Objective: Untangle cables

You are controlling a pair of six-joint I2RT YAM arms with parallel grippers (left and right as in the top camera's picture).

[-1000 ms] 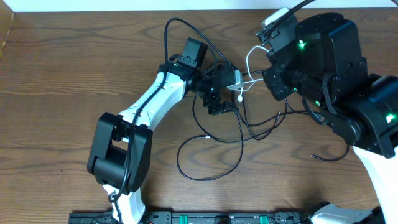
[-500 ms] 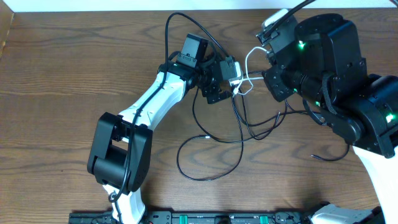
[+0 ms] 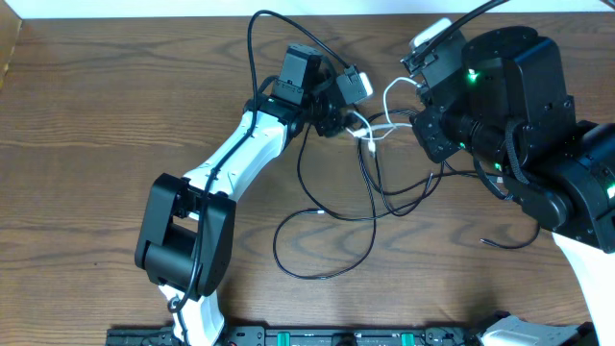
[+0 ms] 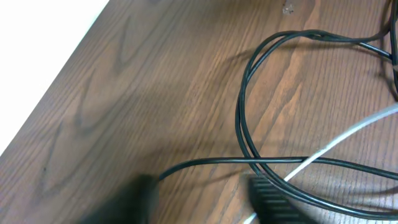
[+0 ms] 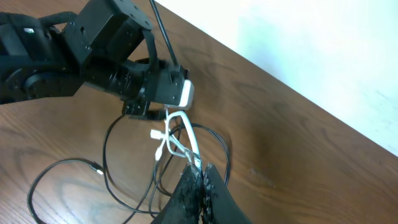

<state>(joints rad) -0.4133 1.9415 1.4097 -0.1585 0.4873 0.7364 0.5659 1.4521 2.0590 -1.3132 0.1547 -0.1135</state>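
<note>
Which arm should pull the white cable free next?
Probably the right. The right gripper is pinched shut on the white cable, so it can simply pull. The left gripper is open above the black cables, holding nothing.

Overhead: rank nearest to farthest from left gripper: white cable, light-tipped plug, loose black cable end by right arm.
1. white cable, just right of the left gripper.
2. light-tipped plug, below it, mid-table.
3. loose black cable end, far right.
</note>
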